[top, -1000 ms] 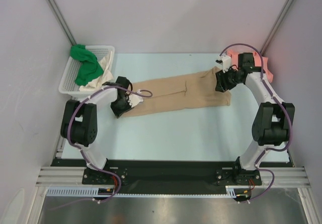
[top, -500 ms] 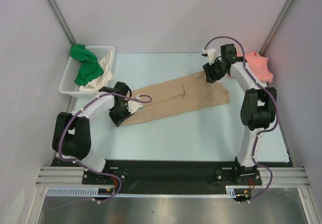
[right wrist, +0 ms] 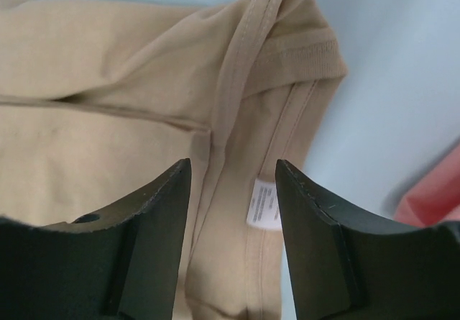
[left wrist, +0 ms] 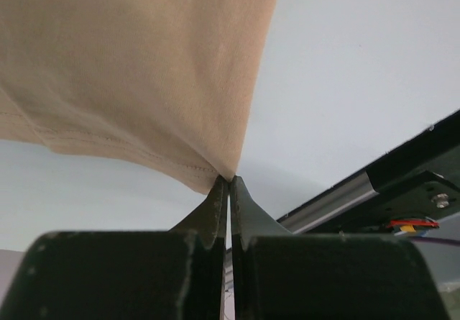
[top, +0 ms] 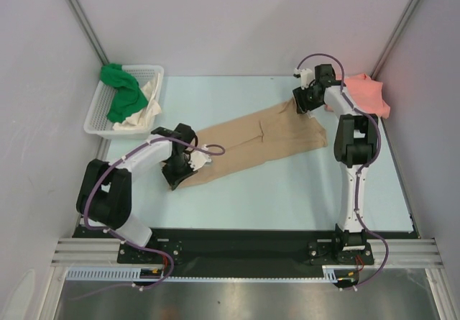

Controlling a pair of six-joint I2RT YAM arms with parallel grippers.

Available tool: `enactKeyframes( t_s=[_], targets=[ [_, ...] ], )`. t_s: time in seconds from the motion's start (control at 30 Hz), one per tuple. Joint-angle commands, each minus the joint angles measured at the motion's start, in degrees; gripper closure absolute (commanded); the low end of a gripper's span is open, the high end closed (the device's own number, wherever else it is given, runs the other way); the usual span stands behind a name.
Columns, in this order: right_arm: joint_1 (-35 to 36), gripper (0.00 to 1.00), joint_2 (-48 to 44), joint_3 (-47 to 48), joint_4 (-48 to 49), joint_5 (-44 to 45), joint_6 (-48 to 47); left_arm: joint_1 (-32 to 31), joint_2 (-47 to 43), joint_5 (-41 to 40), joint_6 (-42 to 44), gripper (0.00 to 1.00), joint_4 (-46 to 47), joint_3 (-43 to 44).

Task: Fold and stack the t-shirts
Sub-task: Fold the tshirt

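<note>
Pinched hem corner of soft tan cloth t-shirt point(top: 251, 136) in closed left gripper point(left wrist: 228, 185) — held open-jawed right gripper point(right wrist: 233, 167) over its collar, toward far right corner of pale blue table point(top: 287, 190); grey walls point(top: 251, 25).

I count four t-shirts: a tan t-shirt point(top: 251, 139) mid-table, a salmon pink t-shirt point(top: 368, 95) far right, a green t-shirt point(top: 121, 97) and a cream t-shirt point(top: 149, 93) far left. One white lattice basket point(top: 95, 121). Two arms: left arm point(top: 140, 156), right arm point(top: 357, 136).
</note>
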Motion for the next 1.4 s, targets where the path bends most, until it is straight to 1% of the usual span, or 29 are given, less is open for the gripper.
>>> enactKeyframes(
  t_s=[0.0,0.1,0.27,0.37,0.47,0.5,0.53,0.57,0.63,0.73,0.83,0.87,0.9,0.93,0.97,1.0,1.1,1.13,1.23,1.27,1.33,1.37],
  targets=[
    [0.0,0.44,2.5,4.7,3.2,2.6,2.1,-1.5,0.0,1.2,-2.0,0.99,-2.5,4.4],
    [-0.3,0.43,4.3,6.7,2.9,3.3,1.9,-2.6,1.2,1.5,-1.9,1.00,-3.2,6.6],
    [-0.1,0.43,5.3,6.6,2.9,3.7,2.7,-3.8,4.0,1.6,-2.1,1.00,-3.6,8.6],
    [0.3,0.47,6.2,6.3,2.6,3.7,3.0,-5.3,4.9,0.9,-1.9,0.99,-3.8,8.8],
    [0.4,0.64,7.5,7.2,2.5,4.7,3.6,-6.5,4.9,0.5,-2.1,1.00,-3.9,8.0],
    [0.5,0.82,8.7,7.7,2.4,5.6,3.7,-6.5,4.9,0.5,-2.2,1.00,-3.9,7.2],
    [0.6,0.93,9.6,10.0,1.6,6.9,4.4,-6.8,4.6,0.3,-2.3,1.00,-3.7,6.7],
    [0.6,0.99,10.7,11.1,1.3,7.4,5.6,-7.2,4.2,0.1,-2.4,0.99,-3.8,6.3],
    [0.7,1.00,11.4,11.3,2.5,8.9,6.9,-7.4,3.4,0.1,-2.4,1.00,-3.7,4.7],
    [1.4,1.00,12.7,14.0,3.4,9.1,7.9,-8.6,1.2,-0.2,-2.4,1.00,-3.8,2.3],
    [3.2,1.00,15.2,18.7,4.8,9.3,7.3,-10.1,-0.1,0.2,-2.5,1.00,-3.4,0.8],
    [3.6,1.00,16.7,21.0,4.6,9.4,7.3,-12.0,0.0,1.0,-2.7,1.00,-3.4,0.8],
    [4.6,1.00,18.3,26.6,4.2,9.3,7.4,-13.0,0.2,1.3,-3.1,0.99,-3.2,1.4],
    [5.0,1.00,21.5,29.9,3.7,9.4,7.4,-15.2,0.8,1.5,-3.4,1.00,-3.3,1.8],
    [5.4,1.00,22.4,32.0,3.8,9.6,7.5,-16.3,1.4,2.1,-3.7,1.00,-3.5,2.3],
    [6.4,1.00,23.1,33.7,6.2,10.7,7.3,-17.4,2.1,2.4,-4.3,0.99,-3.6,3.6],
    [8.0,1.00,23.1,32.5,10.3,11.4,5.9,-21.8,4.4,3.6,-5.3,1.00,-3.7,6.6],
    [8.8,1.00,23.2,32.4,12.2,11.6,5.3,-24.2,5.2,4.1,-5.5,1.00,-3.9,7.5],
    [9.6,1.00,23.6,32.5,15.8,11.9,5.7,-27.8,9.4,6.9,-6.9,1.00,-4.2,12.0],
    [9.7,1.00,23.8,32.6,16.6,12.1,6.4,-30.3,12.0,7.6,-7.5,1.00,-4.2,14.4],
    [10.0,1.00,24.4,33.0,19.5,12.1,7.0,-34.2,14.2,9.2,-7.9,0.99,-3.9,16.7],
    [10.3,1.00,24.6,33.0,20.3,12.0,7.4,-35.4,16.5,9.6,-8.2,1.00,-3.6,18.8]
  ],
)
